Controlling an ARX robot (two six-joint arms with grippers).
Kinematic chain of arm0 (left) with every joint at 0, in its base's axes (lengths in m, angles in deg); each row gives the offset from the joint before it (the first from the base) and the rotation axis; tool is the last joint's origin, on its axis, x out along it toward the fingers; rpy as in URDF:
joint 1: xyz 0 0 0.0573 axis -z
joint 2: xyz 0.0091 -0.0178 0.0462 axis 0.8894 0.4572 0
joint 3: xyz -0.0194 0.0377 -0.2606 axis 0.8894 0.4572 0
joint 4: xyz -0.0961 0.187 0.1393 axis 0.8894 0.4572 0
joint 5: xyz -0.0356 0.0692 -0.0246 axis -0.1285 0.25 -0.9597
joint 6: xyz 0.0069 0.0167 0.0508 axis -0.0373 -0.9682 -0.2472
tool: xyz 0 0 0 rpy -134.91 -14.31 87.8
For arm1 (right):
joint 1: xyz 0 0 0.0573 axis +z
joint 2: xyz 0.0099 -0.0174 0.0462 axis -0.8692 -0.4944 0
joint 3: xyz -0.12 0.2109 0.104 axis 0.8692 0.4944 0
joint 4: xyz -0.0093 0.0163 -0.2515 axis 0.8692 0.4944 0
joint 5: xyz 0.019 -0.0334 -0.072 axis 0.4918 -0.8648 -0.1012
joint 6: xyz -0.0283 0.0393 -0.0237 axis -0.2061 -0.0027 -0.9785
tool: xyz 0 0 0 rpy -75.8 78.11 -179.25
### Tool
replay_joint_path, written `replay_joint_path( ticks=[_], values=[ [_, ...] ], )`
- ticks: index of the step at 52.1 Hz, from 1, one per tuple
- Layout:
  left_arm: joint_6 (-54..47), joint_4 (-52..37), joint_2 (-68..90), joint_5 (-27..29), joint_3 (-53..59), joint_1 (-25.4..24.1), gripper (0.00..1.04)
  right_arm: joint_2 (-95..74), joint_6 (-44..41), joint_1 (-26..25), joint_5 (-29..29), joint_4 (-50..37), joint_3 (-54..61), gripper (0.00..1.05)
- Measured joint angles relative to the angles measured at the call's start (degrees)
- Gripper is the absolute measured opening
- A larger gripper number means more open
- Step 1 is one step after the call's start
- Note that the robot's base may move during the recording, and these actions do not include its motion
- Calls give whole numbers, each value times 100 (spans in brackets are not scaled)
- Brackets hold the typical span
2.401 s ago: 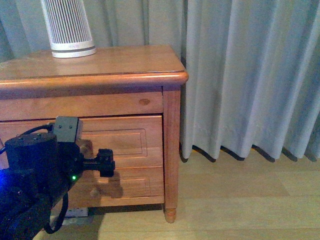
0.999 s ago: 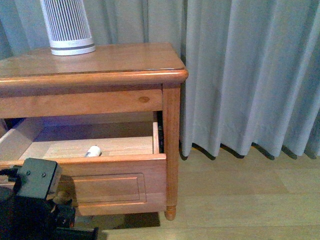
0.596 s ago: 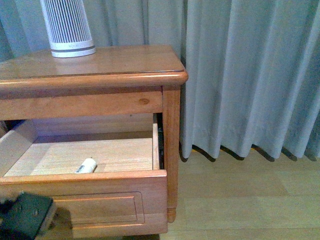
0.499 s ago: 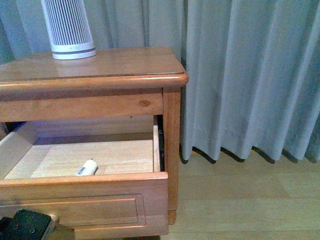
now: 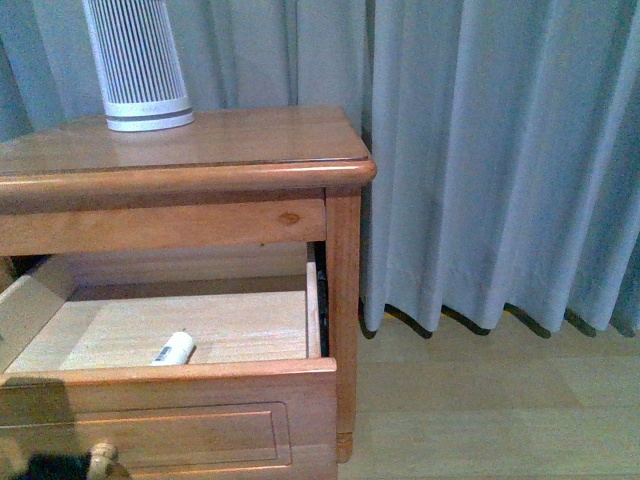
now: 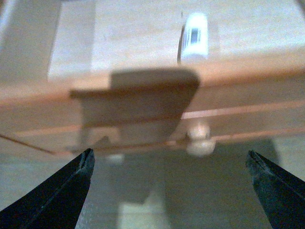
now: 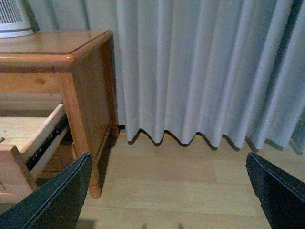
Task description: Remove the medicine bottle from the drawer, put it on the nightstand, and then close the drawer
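Left tool [image 6: 169, 157] is spread wide, holding nothing, hovering just outside the drawer [image 6: 248, 71] front by its knob [image 6: 199, 140]. Medicine bottle [image 6: 195, 36] lies on its side just past that front wall from the tool. My worry: it's round, so a sloppy finger could roll it away, or clip the wall going in. Right tool [image 7: 167, 160] gapes empty too, off beside the table [image 7: 52, 45]
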Motion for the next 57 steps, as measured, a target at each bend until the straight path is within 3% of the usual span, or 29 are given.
replay_joint_path(
  ticks=[17,34,37,40,48,52,57],
  values=[
    [-61,1906,-3117,-560,-706,-90,98,0,2,0,0,0,0,98],
    [118,3534,-5805,-232,-221,42,98,0,2,0,0,0,0,98],
    [114,3198,-6406,350,229,144,84,0,2,0,-2,0,0,98],
    [118,3112,-6614,356,433,50,73,0,2,0,0,0,0,98],
    [118,3053,-6874,66,831,-227,47,0,2,0,0,0,0,98],
    [116,3394,-7259,-597,949,-772,32,0,2,0,2,0,0,98],
    [127,3526,-7663,-629,1095,-1005,16,0,2,0,-2,0,0,98]
  ],
)
